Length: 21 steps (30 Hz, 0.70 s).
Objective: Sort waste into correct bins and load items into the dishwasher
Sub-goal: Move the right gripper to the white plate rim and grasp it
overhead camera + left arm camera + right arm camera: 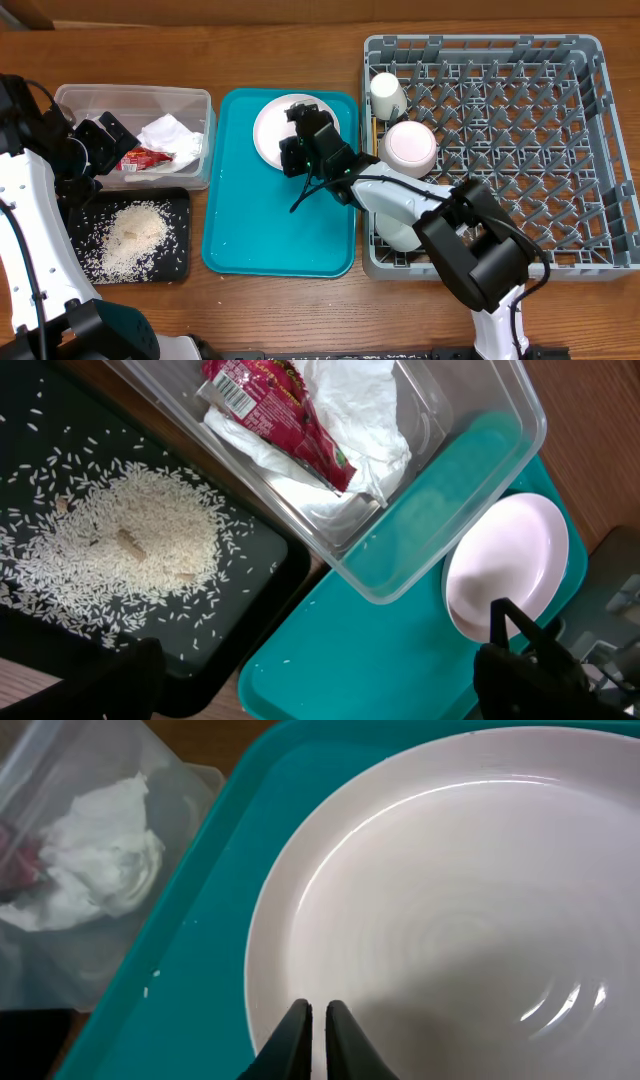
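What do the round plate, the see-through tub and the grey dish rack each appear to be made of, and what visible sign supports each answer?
Plate: probably glazed ceramic, possibly melamine; glossy pale pink with highlights and faint rings.
Tub: clear plastic; contents show through its thin walls.
Rack: matt grey moulded plastic, judging by its uniform peg grid.

The near half of the teal tray (280,230) is bare and gives clear passage. Its far half is taken by the plate (268,128) and the right tool (318,1020), fingers closed together at the plate rim. The right arm (400,195) crosses the tray's right edge and the near-left corner of the rack (590,150), blocking both.

A cup (388,97), a bowl (410,148) and a second bowl (392,238), partly under the arm, occupy the rack's left columns. The remainder holds only upright pegs.

The left tool (98,145), spread wide, hangs over the seam between the tub (70,95) and the black tray (180,200). A narrow strip of tabletop (197,240) separates the black tray from the teal tray.
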Each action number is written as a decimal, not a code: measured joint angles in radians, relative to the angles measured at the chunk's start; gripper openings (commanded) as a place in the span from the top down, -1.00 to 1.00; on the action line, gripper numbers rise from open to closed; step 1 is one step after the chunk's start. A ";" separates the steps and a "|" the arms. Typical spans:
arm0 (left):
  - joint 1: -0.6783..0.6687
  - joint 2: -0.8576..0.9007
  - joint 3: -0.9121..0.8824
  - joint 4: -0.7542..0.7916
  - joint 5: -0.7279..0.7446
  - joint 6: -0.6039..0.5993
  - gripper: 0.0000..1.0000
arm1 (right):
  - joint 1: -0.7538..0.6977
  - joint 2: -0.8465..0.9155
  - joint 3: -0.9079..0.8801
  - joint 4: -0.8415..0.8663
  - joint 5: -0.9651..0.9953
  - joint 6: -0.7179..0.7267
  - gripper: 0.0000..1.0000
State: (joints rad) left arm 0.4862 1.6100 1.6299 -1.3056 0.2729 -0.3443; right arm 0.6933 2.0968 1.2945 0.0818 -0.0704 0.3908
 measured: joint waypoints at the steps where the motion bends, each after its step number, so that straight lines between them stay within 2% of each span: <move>1: 0.000 0.000 0.000 0.000 0.000 0.000 -1.00 | 0.000 0.003 0.000 -0.008 0.000 -0.003 0.92; 13: 0.000 0.000 0.000 0.000 0.000 0.000 -1.00 | 0.051 0.005 0.000 -0.218 -0.019 -0.008 0.92; 21: 0.000 0.000 0.000 0.000 0.000 0.000 -1.00 | 0.163 0.005 0.053 -0.384 -0.168 -0.010 0.92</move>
State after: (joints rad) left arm 0.4862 1.6100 1.6299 -1.3056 0.2729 -0.3443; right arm 0.8558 2.1017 1.3472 -0.3023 -0.2386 0.3809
